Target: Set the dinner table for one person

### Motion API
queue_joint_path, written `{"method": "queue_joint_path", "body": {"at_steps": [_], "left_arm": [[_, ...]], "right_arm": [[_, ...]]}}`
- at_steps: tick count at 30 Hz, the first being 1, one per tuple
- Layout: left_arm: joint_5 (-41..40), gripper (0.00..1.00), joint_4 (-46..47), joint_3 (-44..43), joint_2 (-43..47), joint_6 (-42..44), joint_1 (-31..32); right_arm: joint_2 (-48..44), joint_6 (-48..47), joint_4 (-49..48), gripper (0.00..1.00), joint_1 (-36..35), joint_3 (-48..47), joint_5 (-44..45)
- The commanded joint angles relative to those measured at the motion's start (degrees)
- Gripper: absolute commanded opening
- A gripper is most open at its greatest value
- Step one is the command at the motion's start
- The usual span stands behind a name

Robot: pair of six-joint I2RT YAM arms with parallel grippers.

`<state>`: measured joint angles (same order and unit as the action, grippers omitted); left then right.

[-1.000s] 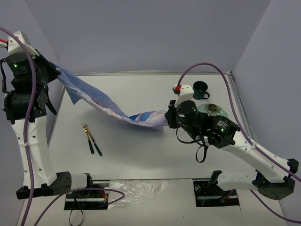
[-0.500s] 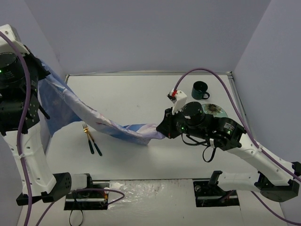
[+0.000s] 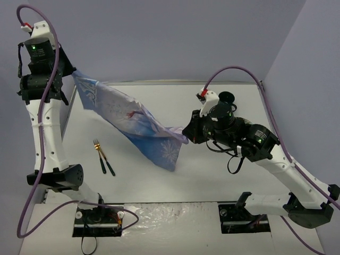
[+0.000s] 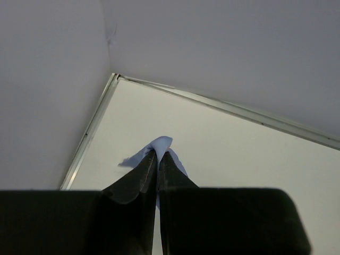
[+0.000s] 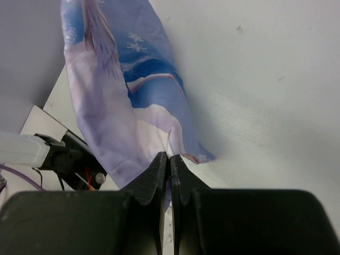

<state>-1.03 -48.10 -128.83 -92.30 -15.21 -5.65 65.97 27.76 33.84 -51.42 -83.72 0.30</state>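
Matte white dinner table (image 3: 159, 103), blue cloth (image 3: 143, 127) aloft

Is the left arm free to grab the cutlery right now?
Probably not: the left gripper is shut on a corner of the cloth. The cutlery lies uncovered near its base, but it must release first.

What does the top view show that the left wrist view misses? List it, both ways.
Only the top view: the whole cloth stretched between both arms, the right gripper shut on its far end, the cutlery and the mug. Only the left wrist view: the left gripper pinching a cloth corner, seen close up. Both: cloth and table.
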Motion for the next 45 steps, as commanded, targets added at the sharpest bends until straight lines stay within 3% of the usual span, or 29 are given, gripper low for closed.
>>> {"method": "queue_joint_path", "body": {"at_steps": [1,6,12,22,28,35,39,45], "left_arm": [[3.56,0.0,7.1,-3.88,6.79,-2.67,-0.24],[1.83,0.0,5.44,-3.84,10.89,-1.46,-0.24],[-2.97,0.0,3.08,-1.55,17.58,1.62,-0.24],[-0.38,0.0,1.52,-4.65,16.1,6.97,-0.24],[4.04,0.0,4.42,-3.11,7.68,6.19,0.72],[-2.4,0.0,11.85,6.75,-5.1,6.9,10.07],[-4.58,0.0,13.07,5.77,-16.6,4.06,11.78],[-5.91,0.0,16.45,3.81,-26.56,0.46,13.15]], "right_arm": [[1.35,-3.93,-3.17,0.0,0.27,-6.04,4.73],[1.61,-5.97,-3.26,0.0,0.27,-7.94,2.19],[0.54,-7.7,-3.26,0.0,-0.04,-7.64,-8.01],[0.39,-7.81,-3.5,0.0,-2.52,-6.98,-18.66],[0.41,-2.04,-3.67,0.0,-2.67,-2.17,-15.16],[1.76,3.99,-4.07,0.0,-0.37,9.27,-4.61],[2.78,5.26,-5.56,0.0,2.93,15.85,-2.2],[3.99,3.49,-7.8,0.0,10.02,21.92,-2.68]]}}
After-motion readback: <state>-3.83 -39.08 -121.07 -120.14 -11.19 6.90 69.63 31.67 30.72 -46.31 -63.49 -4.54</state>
